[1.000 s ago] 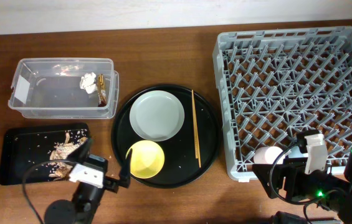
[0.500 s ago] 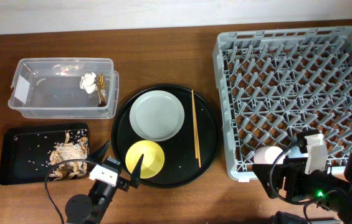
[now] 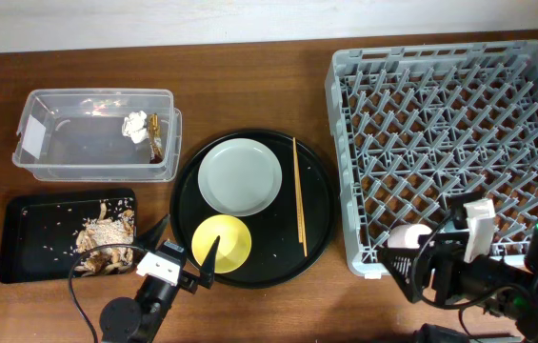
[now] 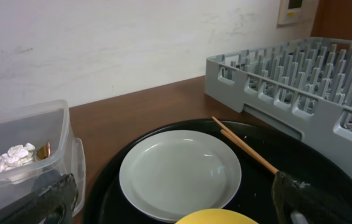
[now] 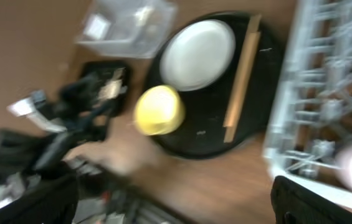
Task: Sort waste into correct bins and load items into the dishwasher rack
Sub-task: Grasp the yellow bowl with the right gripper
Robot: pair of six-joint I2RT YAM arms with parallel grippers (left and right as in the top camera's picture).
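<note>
Two sets of jaws are spread wide, neither holding anything. The left gripper (image 3: pixel 190 232) hovers over the near-left edge of the round black tray (image 3: pixel 318 214), one finger beside the yellow bowl (image 3: pixel 225 240), the other towards the shallow black rectangular tray (image 3: pixel 27 221). That tray holds the tan food scraps (image 3: pixel 104 235), heaped at its right end with crumbs scattered around.

On the round tray, the pale grey plate (image 3: pixel 240 176) lies behind the bowl, almost touching it. The wooden chopsticks (image 3: pixel 299 195) lie together to the right of both, pointing away from the robot.

Further back on the brown surface (image 3: pixel 249 86), the clear tub (image 3: pixel 97 94) contains the crumpled white tissue (image 3: pixel 135 124) and the brown-gold wrapper strip (image 3: pixel 155 137), both at its right end.

The right gripper (image 3: pixel 404 273) sits at the near-left corner of the grey dishwasher rack (image 3: pixel 449 124). The pink cup (image 3: pixel 409 235) rests in that corner just beside the gripper; the blurred wrist view does not show whether they touch.
</note>
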